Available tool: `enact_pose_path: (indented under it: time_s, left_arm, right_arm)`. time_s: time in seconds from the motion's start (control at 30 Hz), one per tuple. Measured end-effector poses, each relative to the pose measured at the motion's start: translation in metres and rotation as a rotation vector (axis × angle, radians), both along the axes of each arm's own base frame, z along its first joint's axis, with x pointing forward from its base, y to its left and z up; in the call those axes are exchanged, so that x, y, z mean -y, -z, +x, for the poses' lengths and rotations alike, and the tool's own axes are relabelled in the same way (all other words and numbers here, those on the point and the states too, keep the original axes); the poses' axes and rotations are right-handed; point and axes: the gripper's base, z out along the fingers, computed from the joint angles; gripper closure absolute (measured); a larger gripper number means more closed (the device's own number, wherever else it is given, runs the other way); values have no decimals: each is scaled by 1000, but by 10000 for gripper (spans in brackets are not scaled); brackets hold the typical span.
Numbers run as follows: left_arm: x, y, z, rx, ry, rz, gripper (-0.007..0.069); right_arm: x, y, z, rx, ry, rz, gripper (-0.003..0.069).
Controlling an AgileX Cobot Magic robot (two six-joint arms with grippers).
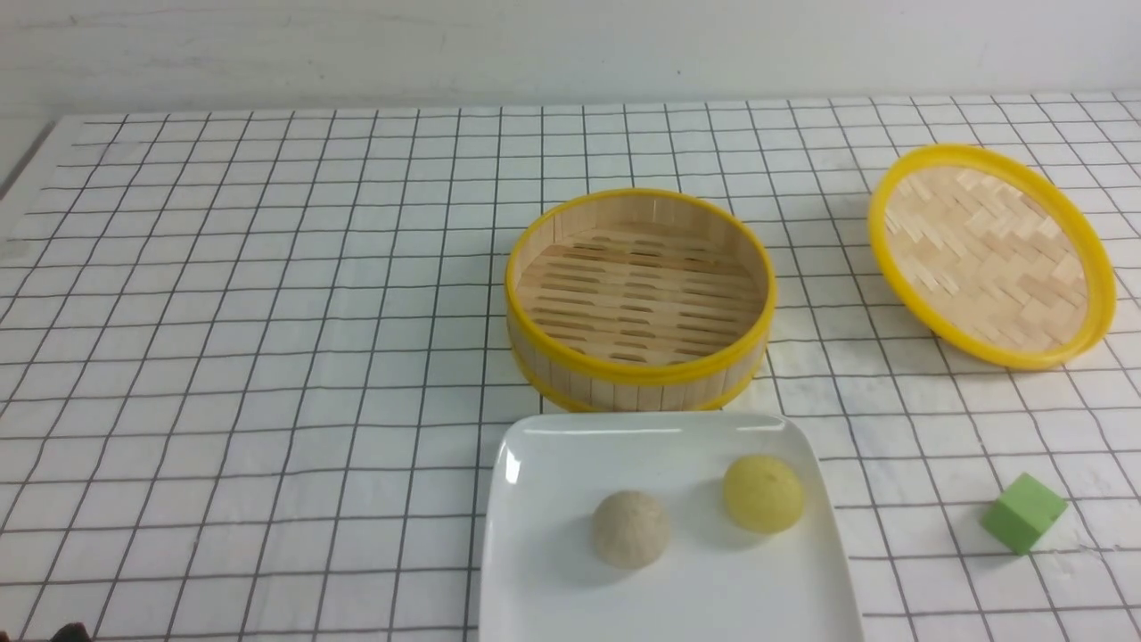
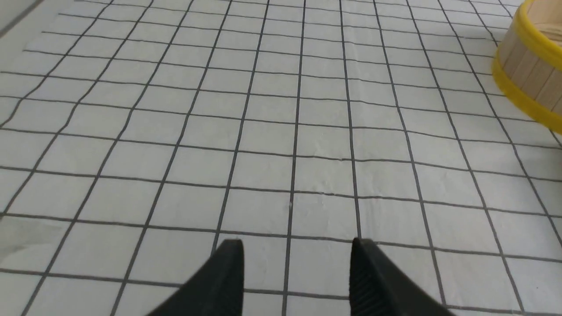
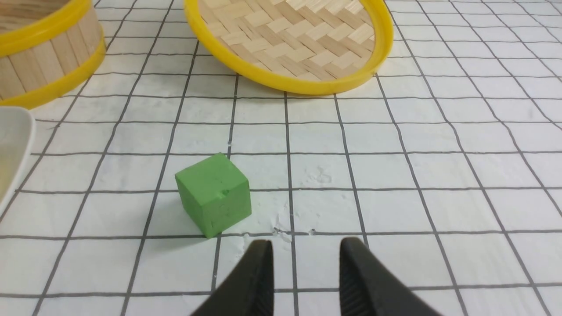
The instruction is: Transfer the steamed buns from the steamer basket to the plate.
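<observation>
I see left gripper (image 2: 297, 245) jaws well apart, holding nothing, above the grid cloth (image 2: 263, 131). Right gripper (image 3: 306, 243) jaws partly open, empty too, near the green cube (image 3: 214, 193), not touching.

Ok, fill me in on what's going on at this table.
Nothing is being handled right now. Both steamed buns sit on the white plate: the beige-grey bun and the yellow bun. The bamboo steamer basket behind the plate is empty, and its woven lid lies off to the right. The left gripper and the right gripper are open and hold nothing; the right one is near the green cube.
</observation>
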Motion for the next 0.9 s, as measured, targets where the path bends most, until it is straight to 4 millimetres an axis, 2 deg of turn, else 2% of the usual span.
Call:
enact_pose_path:
  time_s: [0.2,0.9]
  left_arm:
    - [1,15,2,-30,4,-11,270]
    - [1,14,3,11,39,79,281]
  right_arm:
    - [0,0,0,0,0,0,419]
    - [0,0,0,0,0,-1,419]
